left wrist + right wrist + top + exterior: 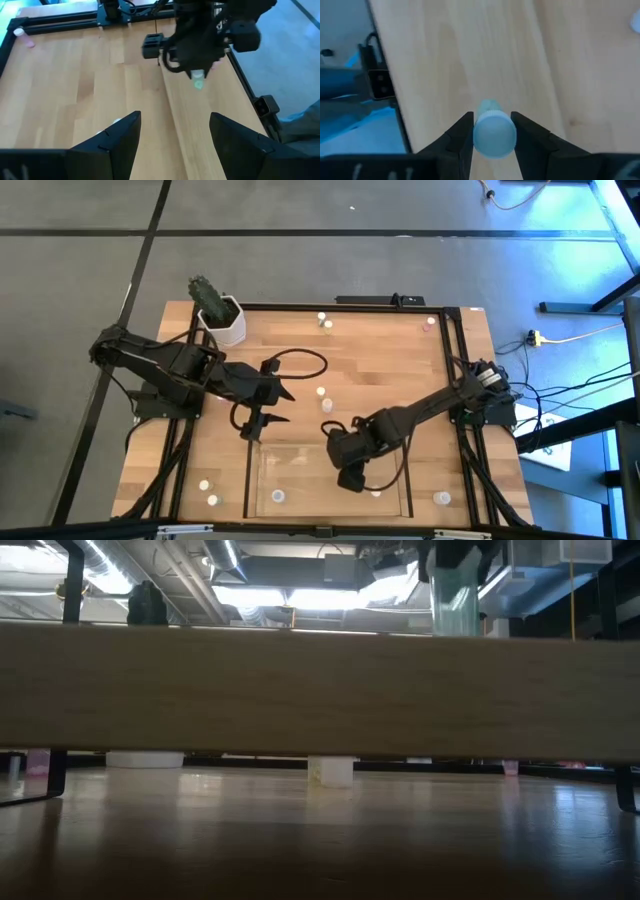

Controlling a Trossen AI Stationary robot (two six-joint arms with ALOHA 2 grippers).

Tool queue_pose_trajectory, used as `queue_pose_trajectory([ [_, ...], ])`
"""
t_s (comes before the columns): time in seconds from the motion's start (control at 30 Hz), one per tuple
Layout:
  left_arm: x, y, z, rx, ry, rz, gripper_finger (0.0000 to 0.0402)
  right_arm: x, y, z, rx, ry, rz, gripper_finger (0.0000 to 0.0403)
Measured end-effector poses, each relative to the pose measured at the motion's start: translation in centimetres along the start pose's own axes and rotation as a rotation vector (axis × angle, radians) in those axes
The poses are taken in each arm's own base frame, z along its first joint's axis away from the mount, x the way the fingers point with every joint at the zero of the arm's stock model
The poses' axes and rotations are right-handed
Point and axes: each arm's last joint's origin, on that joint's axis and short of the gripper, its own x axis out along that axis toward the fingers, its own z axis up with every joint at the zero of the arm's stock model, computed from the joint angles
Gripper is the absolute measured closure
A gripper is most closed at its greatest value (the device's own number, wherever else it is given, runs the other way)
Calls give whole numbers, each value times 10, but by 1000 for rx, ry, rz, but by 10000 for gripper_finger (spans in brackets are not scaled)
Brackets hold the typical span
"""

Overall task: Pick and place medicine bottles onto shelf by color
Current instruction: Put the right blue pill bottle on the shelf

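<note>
1. High view: the right gripper [352,478] hangs over the shelf [262,470], the clear-walled tray at the near edge of the table [400,370]. The left gripper [268,406] hovers just beyond the shelf's far wall, fingers spread and empty. Loose medicine bottles dot the wood: one inside the shelf [278,496], two near the table's middle [323,398], two at the far edge [324,320], a pinkish one at the far right corner [429,324], two near the front left [208,490] and one at the front right [442,498]. A white pot with a cactus [220,315] stands at the far left corner.

2. Low view: a broad wooden band fills the middle of the picture (the right gripper's dark fingers show above it at the top right, holding a pale greenish bottle). Under it, a pale bottle [331,770] stands on the tabletop, with a pinkish one [511,768] farther right.

3. Left wrist view: the left arm's own dark fingers [120,140] stand wide apart with nothing between them. Ahead, the right gripper [198,75] points down over the shelf floor, a pale-capped bottle [198,79] showing at its tip.

4. Right wrist view: the right gripper [492,131] is closed on a pale-capped bottle [493,131], which sits squarely between the two fingers, touching both, above the light-wood shelf floor [470,60].
</note>
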Motion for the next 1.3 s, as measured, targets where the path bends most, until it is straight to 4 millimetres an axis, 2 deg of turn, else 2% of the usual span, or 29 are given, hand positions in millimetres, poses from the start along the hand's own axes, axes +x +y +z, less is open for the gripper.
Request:
queue_pose_trajectory([
  [0.23, 12, -2, 0, 4, 32, 3, 171, 4, 16, -2, -73, -58, 59, 283],
  [0.43, 24, -5, -1, -7, 58, -4, 171, 5, 20, -5, -98, -67, 65, 283],
  [0.73, 21, -23, -3, 20, 55, -58, 171, 5, 31, -14, -150, -115, 33, 283],
  [0.97, 19, -28, -4, 13, 52, -48, 171, 5, 39, -17, -154, -150, 56, 283],
  [1.3, 22, -42, -6, 21, 53, -83, 171, 11, 38, -21, -105, -135, 49, 283],
])
